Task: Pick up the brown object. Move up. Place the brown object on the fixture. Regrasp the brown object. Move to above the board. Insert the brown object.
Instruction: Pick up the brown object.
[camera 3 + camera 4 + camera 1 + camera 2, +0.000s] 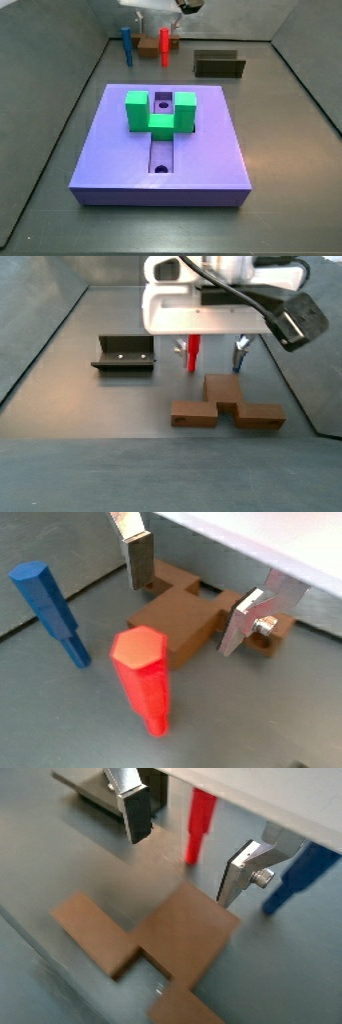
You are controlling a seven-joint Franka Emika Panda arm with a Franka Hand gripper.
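Observation:
The brown object (pixel 227 404) is a stepped piece of offset blocks lying flat on the grey floor; both wrist views show it (pixel 181 617) (pixel 174 938). My gripper (pixel 213 366) hangs open just above its far end, one finger (pixel 135 562) on either side, with nothing between them. The fixture (pixel 127 354) stands to the gripper's right in that side view, a dark bracket (pixel 218 66) at the back of the floor. The purple board (pixel 214 130) with its central slot lies nearer the camera, well away from the gripper.
A red peg (pixel 194 351) and a blue peg (pixel 54 612) stand upright close beside the brown object. A green U-shaped block (pixel 160 112) sits on the board. Dark walls enclose the floor.

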